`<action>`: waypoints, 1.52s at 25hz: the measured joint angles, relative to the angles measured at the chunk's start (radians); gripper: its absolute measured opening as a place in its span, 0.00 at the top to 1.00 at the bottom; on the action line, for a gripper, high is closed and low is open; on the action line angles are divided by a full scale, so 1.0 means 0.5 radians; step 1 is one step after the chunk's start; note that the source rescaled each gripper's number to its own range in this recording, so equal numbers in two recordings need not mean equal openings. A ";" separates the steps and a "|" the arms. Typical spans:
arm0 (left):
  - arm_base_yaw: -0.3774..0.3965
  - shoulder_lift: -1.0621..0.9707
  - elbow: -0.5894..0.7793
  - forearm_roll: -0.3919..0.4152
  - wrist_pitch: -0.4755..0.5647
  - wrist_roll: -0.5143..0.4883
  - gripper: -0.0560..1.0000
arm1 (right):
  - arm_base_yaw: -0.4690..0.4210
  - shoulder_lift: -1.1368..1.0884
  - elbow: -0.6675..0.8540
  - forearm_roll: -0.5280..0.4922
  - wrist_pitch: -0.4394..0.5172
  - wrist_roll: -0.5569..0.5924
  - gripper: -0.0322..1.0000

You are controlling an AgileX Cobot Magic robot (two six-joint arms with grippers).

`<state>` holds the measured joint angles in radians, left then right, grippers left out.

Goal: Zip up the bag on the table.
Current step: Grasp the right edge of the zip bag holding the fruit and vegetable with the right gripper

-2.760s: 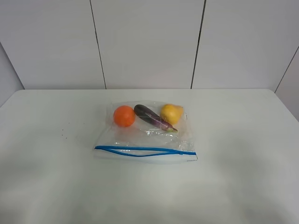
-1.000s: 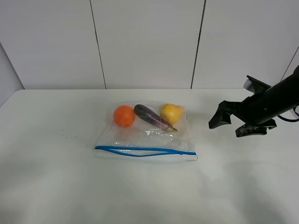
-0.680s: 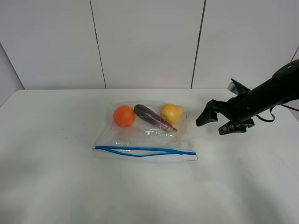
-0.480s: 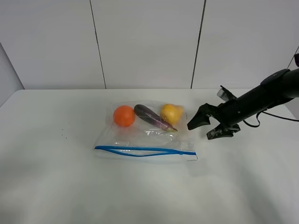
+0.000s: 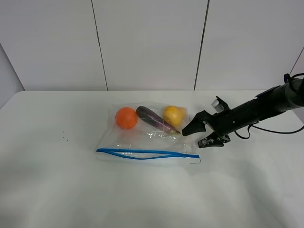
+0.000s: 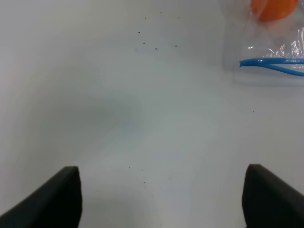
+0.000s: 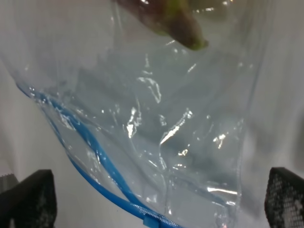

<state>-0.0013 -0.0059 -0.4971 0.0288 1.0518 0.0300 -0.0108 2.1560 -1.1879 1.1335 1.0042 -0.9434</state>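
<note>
The clear bag lies flat in the middle of the white table. Its blue zipper strip runs along the near edge and gapes in the middle. An orange, a purple eggplant and a yellow fruit show through it. My right gripper is open at the bag's right edge, close to the zipper's right end. In the right wrist view the bag and zipper fill the space between the open fingers. My left gripper is open over bare table, apart from the bag's left corner.
A few tiny dark specks mark the table left of the bag; they also show in the left wrist view. White wall panels stand behind the table's far edge. The right arm's cable trails toward the right.
The right arm came into view from the right and moved left and down to the bag's right edge, gripper open throughout. The bag has not moved.
</note>
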 joint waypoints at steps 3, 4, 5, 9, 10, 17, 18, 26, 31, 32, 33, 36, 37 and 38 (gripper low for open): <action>0.000 0.000 0.000 0.000 0.000 0.000 0.00 | 0.000 0.000 0.000 0.000 0.000 -0.044 0.03; 0.000 0.000 0.000 0.000 0.000 0.000 0.00 | 0.000 0.000 0.000 0.002 0.000 -0.052 0.03; 0.000 0.000 0.000 0.000 0.000 0.000 0.00 | 0.000 0.002 0.000 0.004 0.000 -0.064 0.03; 0.000 0.000 0.000 0.001 0.000 0.000 0.00 | 0.000 0.051 0.000 0.015 0.014 -0.085 0.03; 0.000 0.000 0.000 0.001 0.000 0.000 0.00 | 0.000 0.065 0.000 0.015 0.030 -0.087 0.03; 0.000 0.000 0.000 0.001 0.000 0.000 0.00 | 0.000 0.139 -0.002 0.068 0.130 -0.122 0.04; 0.000 0.000 0.000 0.001 0.000 0.000 0.00 | 0.000 0.140 -0.002 0.068 0.137 -0.126 0.05; 0.000 0.000 0.000 0.001 0.000 0.000 0.00 | 0.000 0.140 -0.002 0.109 0.150 -0.154 0.15; 0.000 0.000 0.000 0.001 0.000 0.000 0.00 | 0.000 0.163 -0.002 0.115 0.148 -0.157 0.16; 0.000 0.000 0.000 0.001 0.000 0.000 0.00 | 0.000 0.171 -0.002 0.117 0.152 -0.158 0.17; 0.000 0.000 0.000 0.001 0.000 0.000 0.00 | 0.000 0.176 -0.002 0.123 0.157 -0.173 0.17; 0.000 0.000 0.000 0.001 0.000 0.000 0.00 | 0.000 0.181 -0.002 0.147 0.189 -0.195 0.21; 0.000 0.000 0.000 0.001 0.000 0.000 0.00 | 0.000 0.183 -0.002 0.147 0.194 -0.199 0.24; 0.000 0.000 0.000 0.001 0.000 0.000 0.00 | 0.000 0.183 -0.002 0.147 0.194 -0.201 0.28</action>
<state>-0.0013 -0.0059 -0.4971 0.0291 1.0518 0.0300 -0.0108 2.2476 -1.1889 1.2068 1.1014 -1.0439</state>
